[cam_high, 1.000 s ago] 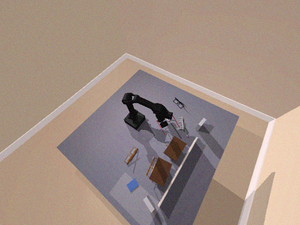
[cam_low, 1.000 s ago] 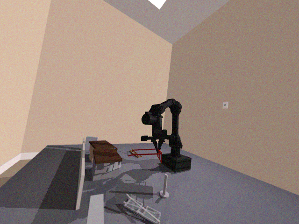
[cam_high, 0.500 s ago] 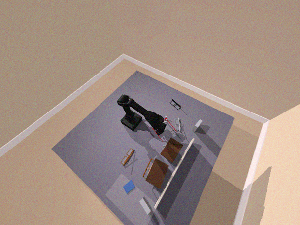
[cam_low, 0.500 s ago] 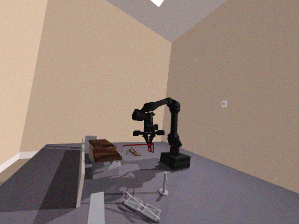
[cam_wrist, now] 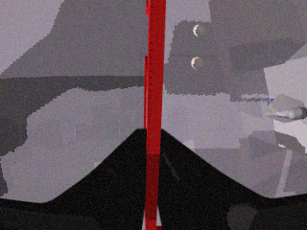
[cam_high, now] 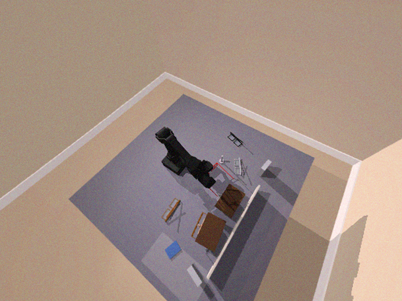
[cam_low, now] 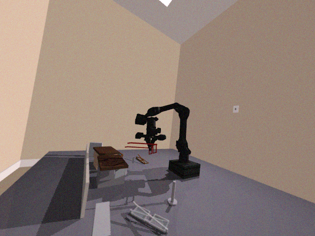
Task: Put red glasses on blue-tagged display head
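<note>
The red glasses (cam_high: 225,170) (cam_low: 154,145) (cam_wrist: 155,86) hang level in the air, their temples open and pointing toward the heads. My gripper (cam_low: 150,148) (cam_wrist: 149,140) points down, shut on their front frame; the arm hides the fingertips in the top view. The nearer brown-topped head (cam_high: 230,199) (cam_low: 111,162) is bare of glasses from above and stands just beyond the temples. The other brown-topped head (cam_high: 210,231) (cam_low: 107,150) has orange-brown glasses (cam_high: 193,231) at its front. A small blue spot (cam_wrist: 271,100) shows in the wrist view; whether it is the tag, I cannot tell.
A pale upright panel (cam_high: 234,231) (cam_low: 85,185) stands behind the heads. A white post (cam_high: 222,160) (cam_low: 173,191), white glasses (cam_high: 235,166) (cam_low: 150,217), black glasses (cam_high: 240,143) and other orange-brown glasses (cam_high: 172,209) (cam_low: 141,159) lie around. A blue square (cam_high: 172,249) lies past the heads.
</note>
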`<action>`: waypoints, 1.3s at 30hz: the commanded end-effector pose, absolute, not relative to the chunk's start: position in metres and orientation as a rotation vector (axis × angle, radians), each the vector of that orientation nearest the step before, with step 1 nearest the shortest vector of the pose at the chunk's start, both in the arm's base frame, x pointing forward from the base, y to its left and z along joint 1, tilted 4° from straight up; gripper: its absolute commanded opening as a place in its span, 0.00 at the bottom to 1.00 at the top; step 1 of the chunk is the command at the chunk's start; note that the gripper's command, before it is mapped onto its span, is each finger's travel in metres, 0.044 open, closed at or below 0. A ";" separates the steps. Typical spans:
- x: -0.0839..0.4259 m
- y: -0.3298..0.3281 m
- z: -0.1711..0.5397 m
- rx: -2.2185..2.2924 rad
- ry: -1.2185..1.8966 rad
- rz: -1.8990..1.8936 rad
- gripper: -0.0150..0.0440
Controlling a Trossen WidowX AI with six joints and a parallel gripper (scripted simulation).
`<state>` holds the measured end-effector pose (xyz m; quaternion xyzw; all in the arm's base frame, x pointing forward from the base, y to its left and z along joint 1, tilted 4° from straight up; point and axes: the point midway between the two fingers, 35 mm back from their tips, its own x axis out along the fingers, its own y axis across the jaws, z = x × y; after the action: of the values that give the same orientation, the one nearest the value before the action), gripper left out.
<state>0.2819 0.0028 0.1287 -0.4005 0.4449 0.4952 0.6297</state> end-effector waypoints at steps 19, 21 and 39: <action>0.273 -0.086 0.152 -1.135 0.770 1.132 0.25; 0.271 -0.094 0.155 -1.160 0.750 1.127 0.25; 0.238 -0.164 0.175 -1.420 0.606 1.053 0.25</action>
<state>0.2427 -0.1557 0.1705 -0.5947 0.2709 0.4607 0.6005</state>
